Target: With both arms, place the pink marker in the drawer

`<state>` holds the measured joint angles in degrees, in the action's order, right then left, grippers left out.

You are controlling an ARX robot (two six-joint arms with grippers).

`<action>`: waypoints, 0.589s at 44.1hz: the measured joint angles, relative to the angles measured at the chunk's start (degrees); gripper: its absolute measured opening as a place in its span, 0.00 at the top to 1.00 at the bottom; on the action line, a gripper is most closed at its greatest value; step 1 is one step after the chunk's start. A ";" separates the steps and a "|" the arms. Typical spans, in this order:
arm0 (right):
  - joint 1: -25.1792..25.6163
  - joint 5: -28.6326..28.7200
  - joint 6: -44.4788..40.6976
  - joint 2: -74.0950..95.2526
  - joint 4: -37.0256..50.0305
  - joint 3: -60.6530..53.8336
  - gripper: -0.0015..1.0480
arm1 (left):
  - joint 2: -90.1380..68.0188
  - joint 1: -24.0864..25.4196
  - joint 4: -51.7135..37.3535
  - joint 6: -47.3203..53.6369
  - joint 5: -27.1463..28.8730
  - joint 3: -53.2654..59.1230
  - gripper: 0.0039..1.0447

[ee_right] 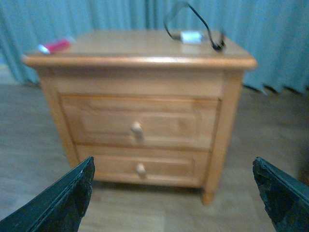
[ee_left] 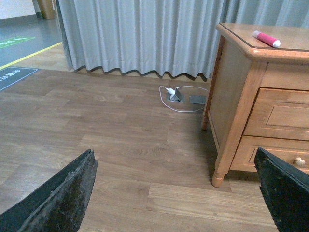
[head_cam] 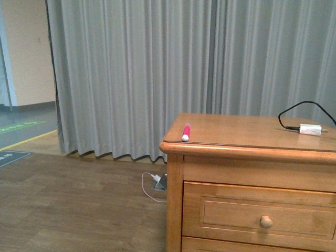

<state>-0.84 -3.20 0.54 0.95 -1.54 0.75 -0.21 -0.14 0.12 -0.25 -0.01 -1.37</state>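
The pink marker (head_cam: 186,132) lies on the cabinet top near its front left corner, white end toward the edge; it also shows in the left wrist view (ee_left: 265,38) and the right wrist view (ee_right: 54,46). The top drawer (head_cam: 262,217) is shut, with a round knob (head_cam: 266,222); it shows in the right wrist view (ee_right: 140,121). My left gripper (ee_left: 176,193) is open and empty, low over the floor, left of the cabinet. My right gripper (ee_right: 174,193) is open and empty, facing the cabinet front, some way off. Neither arm shows in the front view.
A white charger block (head_cam: 310,129) with a black cable lies on the cabinet top at the right. A second drawer (ee_right: 142,166) sits below the top one. Grey curtains (head_cam: 136,73) hang behind. A floor socket with a white cable (head_cam: 157,182) lies left of the cabinet.
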 joint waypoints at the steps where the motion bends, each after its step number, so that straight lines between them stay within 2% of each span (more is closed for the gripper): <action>1: -1.27 -3.34 0.31 0.83 -2.10 0.74 0.08 | 0.00 0.00 0.00 0.00 0.00 0.00 0.06; 4: -5.29 -12.17 2.54 5.29 -6.51 2.29 0.08 | 0.02 0.00 0.00 0.00 0.00 0.00 0.06; 8: -8.83 -16.06 4.94 12.04 -5.18 2.43 0.08 | 0.00 0.00 0.00 0.00 0.00 0.00 0.06; 12: -11.74 -16.17 7.08 25.18 5.09 4.22 0.08 | 0.00 0.00 0.00 0.00 0.00 0.00 0.06; 19: -13.60 -15.10 9.09 61.46 30.84 14.14 0.08 | 0.00 0.00 0.00 0.00 0.00 0.00 0.06; 26: -14.75 -13.49 10.97 86.12 40.04 25.14 0.08 | 0.00 0.00 0.00 0.00 0.00 0.00 0.06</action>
<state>-15.59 -16.69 11.51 87.07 38.50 25.89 -0.21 -0.14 0.12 -0.25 -0.01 -1.37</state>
